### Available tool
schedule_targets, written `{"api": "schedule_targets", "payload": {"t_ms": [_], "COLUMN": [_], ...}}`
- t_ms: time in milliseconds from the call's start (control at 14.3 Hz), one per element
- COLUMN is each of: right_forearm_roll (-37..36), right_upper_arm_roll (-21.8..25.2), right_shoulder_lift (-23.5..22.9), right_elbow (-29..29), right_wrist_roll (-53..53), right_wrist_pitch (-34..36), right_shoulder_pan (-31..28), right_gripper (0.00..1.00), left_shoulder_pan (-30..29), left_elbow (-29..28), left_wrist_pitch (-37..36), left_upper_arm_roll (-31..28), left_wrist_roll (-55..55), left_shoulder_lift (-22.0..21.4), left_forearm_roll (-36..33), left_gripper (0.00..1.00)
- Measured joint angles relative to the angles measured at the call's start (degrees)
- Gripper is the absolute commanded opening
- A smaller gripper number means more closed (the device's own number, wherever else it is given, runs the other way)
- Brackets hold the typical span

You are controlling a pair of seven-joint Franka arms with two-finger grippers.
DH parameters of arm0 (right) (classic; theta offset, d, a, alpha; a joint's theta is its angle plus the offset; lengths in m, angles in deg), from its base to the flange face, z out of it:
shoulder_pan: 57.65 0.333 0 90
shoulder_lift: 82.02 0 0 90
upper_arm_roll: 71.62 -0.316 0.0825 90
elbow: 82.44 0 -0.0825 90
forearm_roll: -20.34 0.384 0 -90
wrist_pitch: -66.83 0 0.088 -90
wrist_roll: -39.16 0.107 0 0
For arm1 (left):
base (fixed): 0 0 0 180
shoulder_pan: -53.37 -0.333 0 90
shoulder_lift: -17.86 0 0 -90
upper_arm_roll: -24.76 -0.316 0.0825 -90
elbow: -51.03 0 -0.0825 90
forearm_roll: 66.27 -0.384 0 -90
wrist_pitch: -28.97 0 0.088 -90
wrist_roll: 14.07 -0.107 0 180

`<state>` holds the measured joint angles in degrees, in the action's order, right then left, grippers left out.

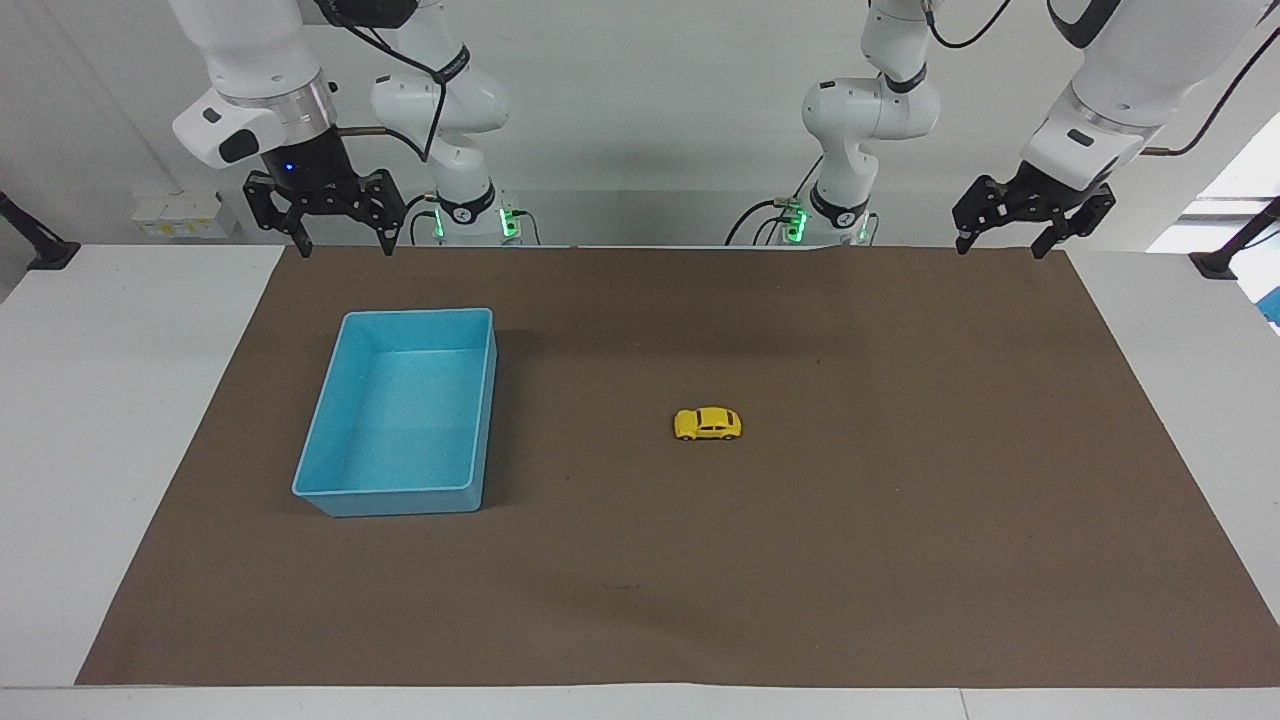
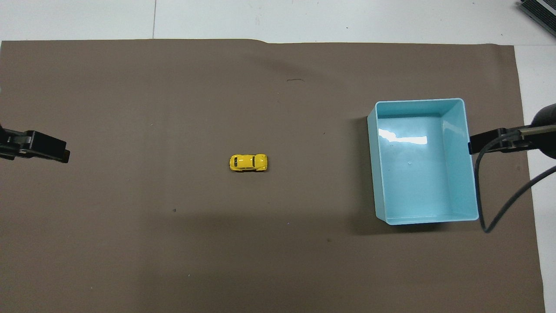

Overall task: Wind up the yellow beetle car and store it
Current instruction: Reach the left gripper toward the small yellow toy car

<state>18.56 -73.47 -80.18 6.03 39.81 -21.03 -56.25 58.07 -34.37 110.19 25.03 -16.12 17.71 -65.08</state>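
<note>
The yellow beetle car (image 1: pixel 708 424) stands on its wheels on the brown mat near the middle of the table; it also shows in the overhead view (image 2: pixel 248 162). The light blue bin (image 1: pixel 330 470) sits on the mat toward the right arm's end; it is empty, as the overhead view (image 2: pixel 456 130) also shows. My right gripper (image 1: pixel 343 246) hangs open and empty, high over the mat's edge by the robots, above the bin's end. My left gripper (image 1: pixel 1003 246) hangs open and empty, high over the mat's edge at the left arm's end. Both are well away from the car.
The brown mat (image 1: pixel 900 560) covers most of the white table (image 1: pixel 110 400). Black clamp mounts (image 1: pixel 40 250) stand at the table's two ends. A cable (image 2: pixel 504 204) from the right arm hangs beside the bin.
</note>
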Motion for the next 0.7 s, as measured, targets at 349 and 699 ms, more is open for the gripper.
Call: {"api": "schedule_targets", "payload": {"t_ms": [349, 699], "right_forearm_roll": [1.2, 1.2], "right_upper_arm_roll": [0.2, 0.2], "right_shoulder_lift": [0.0, 0.0], "right_elbow": [0.0, 0.0], "right_wrist_roll": [0.0, 0.0], "right_wrist_pitch": [0.0, 0.0], "right_shoulder_pan": [-0.2, -0.1], "right_gripper": [1.0, 1.0], "left_shoulder_pan": [0.0, 0.1], "left_elbow": [0.2, 0.2], "left_wrist_pitch": [0.0, 0.0], "left_upper_arm_roll": [0.0, 0.9], "left_wrist_roll": [0.0, -1.9], "left_shoulder_lift": [0.0, 0.9], "left_forearm_roll": [0.0, 0.0], "left_gripper": [1.0, 1.0]}}
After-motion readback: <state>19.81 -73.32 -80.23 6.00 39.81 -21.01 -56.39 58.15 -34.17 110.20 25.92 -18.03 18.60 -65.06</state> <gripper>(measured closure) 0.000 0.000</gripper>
